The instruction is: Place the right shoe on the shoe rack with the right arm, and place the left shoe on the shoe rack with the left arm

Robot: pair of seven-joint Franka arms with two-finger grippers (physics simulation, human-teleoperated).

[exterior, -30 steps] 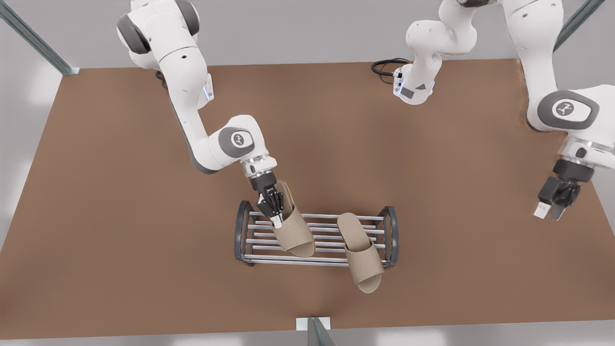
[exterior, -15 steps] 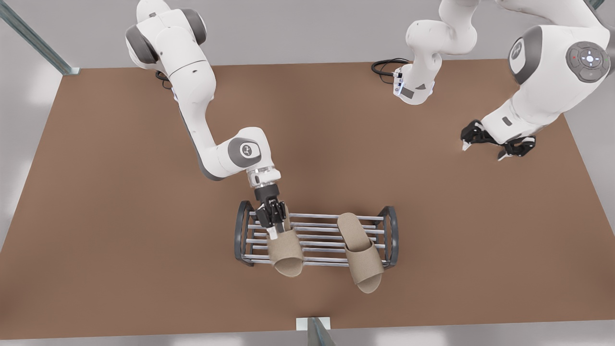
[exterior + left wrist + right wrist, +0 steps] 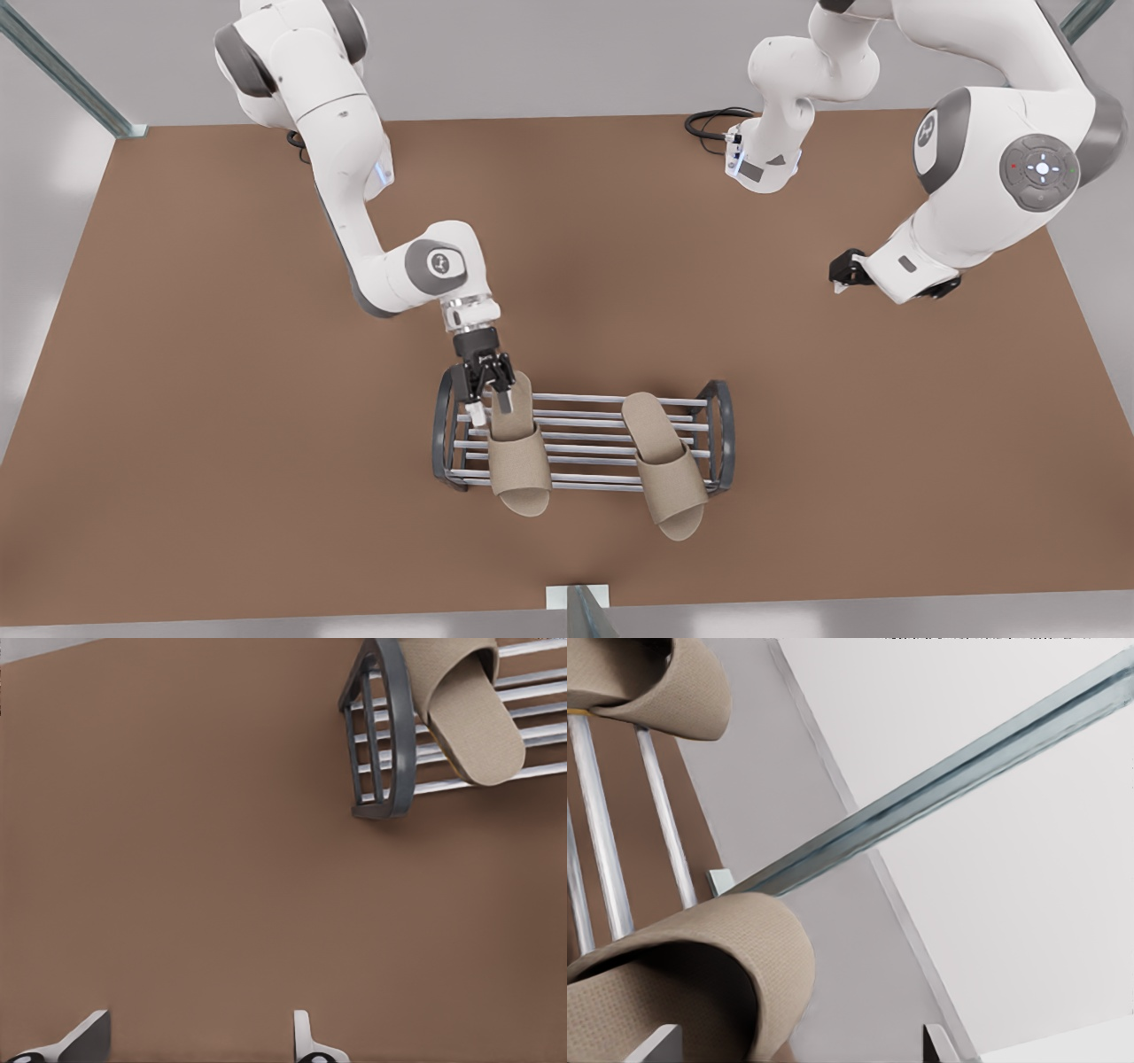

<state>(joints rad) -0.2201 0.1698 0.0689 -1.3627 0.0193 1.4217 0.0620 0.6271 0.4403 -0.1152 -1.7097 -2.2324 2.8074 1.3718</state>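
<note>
Since the earlier frame, the right gripper (image 3: 490, 406) has released the right shoe (image 3: 518, 456) and drawn back to its heel end, and the shoe has settled flatter on the shoe rack (image 3: 585, 416). The gripper's 2 fingers (image 3: 656, 1047) now stand wide apart, with nothing clamped between them. In the front view they straddle the heel; whether they touch it cannot be told. In the right wrist view the shoe's strap rises just ahead of the fingertips, with 3 silver bars of the rack running beyond it.

The right shoe lies across the bars at the end of the rack on the front view's left, its toe overhanging the front bar. The left shoe (image 3: 664, 470) lies across the other end, slightly tilted, and its toe also overhangs. The 2 shoes are apart, with bare bars between them.

The left gripper (image 3: 195, 1045) hangs over the brown table (image 3: 221, 399), well apart from the rack on the front view's right. Its fingers are spread and empty. Its wrist view looks across bare table to 1 dark grey end frame and the left shoe beside it.

A black cable (image 3: 709, 124) lies coiled at the table's far edge. A metal strut (image 3: 966, 771) crosses the background
</note>
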